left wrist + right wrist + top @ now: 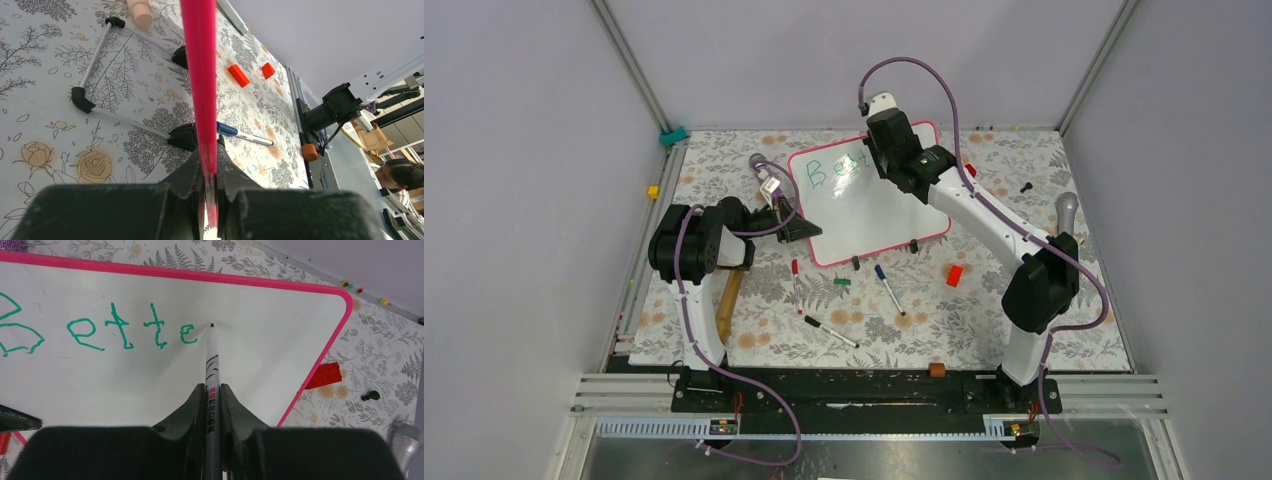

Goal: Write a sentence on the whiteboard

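The whiteboard (874, 210) with its pink-red frame stands tilted at the back middle of the table. Green marker letters (115, 330) on it read "Bette" in one line; the top view shows the letters (834, 170) partly hidden by the right arm. My right gripper (213, 390) is shut on a white marker (212, 360), whose tip touches the whiteboard (260, 310) just right of the last "e". It is over the board's top part in the top view (886, 150). My left gripper (210, 155) is shut on the board's pink-red frame (201, 75) at its left edge (792, 225).
Loose markers lie in front of the board: red-capped (796, 285), blue-capped (889, 290), black (831, 332). A green cap (842, 282), an orange block (954, 275), a red block (325, 375) and a wooden handle (729, 300) lie around. The board's wire stand with black corners (80, 97) rests on the flowered cloth.
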### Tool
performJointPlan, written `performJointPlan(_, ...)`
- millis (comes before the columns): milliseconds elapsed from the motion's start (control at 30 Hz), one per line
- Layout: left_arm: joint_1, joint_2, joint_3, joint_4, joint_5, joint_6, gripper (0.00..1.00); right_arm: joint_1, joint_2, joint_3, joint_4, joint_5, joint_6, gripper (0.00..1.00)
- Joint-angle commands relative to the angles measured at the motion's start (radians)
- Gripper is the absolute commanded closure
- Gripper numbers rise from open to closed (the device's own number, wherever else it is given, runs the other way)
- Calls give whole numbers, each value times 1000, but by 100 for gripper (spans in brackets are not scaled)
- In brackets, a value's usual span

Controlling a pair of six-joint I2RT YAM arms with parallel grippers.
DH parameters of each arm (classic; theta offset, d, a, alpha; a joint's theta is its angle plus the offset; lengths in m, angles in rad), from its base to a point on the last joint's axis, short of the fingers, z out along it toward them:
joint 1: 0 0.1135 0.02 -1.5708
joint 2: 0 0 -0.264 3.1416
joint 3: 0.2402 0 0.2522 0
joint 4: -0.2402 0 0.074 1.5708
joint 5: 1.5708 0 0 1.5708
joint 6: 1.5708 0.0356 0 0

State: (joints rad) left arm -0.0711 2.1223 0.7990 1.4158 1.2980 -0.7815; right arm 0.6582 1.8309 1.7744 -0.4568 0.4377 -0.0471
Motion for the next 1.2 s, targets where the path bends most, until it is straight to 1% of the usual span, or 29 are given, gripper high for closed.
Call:
performJointPlan(0,-23,27,-5,42,137,92,100,-5,12,54,31,43,2,100)
performJointPlan(600,-23,25,-7,43,135,92,100,-5,49,85,-4,47,-5,100)
performJointPlan(1167,-23,26,-7,42,137,93,100,-6,45,80,-68,17,-13,100)
